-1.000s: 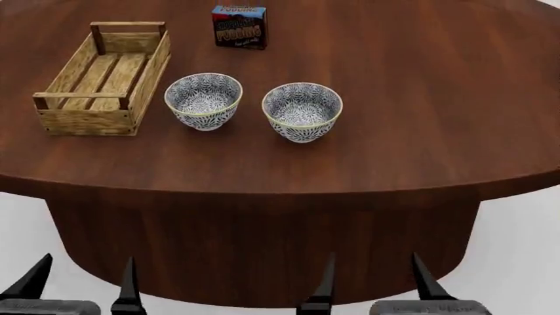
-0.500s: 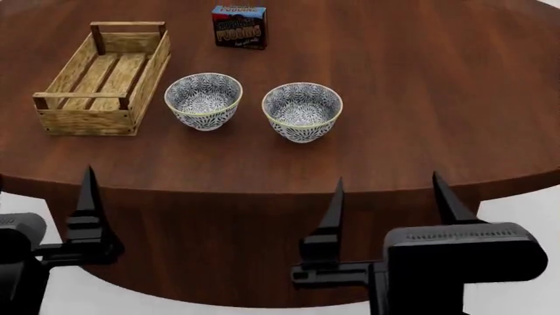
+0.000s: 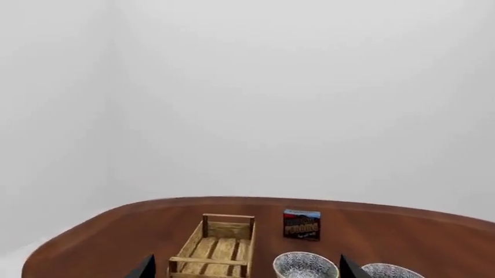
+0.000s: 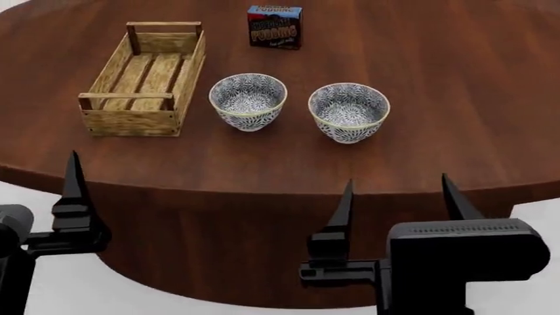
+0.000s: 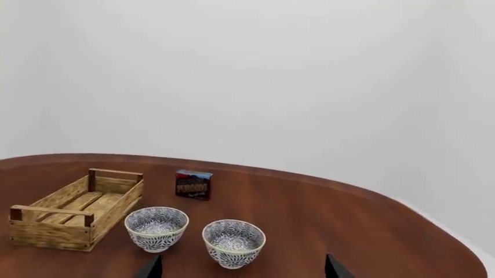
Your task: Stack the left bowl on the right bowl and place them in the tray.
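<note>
The round dark-brown wooden tabletop is carrying 4 things. The rectangular light-wood slatted tray is sitting at the robot's left, lying empty with its long side running away from the robot. Just beside it, apart from its plank side, the left patterned blue-and-white ceramic bowl is standing upright. The right patterned blue-and-white ceramic bowl is standing upright near it, with a gap of bare wood showing between the 2 rims. The blue-and-brown pudding box is standing farther back, behind the bowls.

Both arms are hanging below and in front of the tabletop edge, well apart from every object. The right tool is spread wide, with its 2 black pointed fingers sticking up and gripping nothing. Only 1 finger of the left tool is showing in the head view, but in the left wrist view 2 dark tips are appearing far apart, so it is released and empty as well.
</note>
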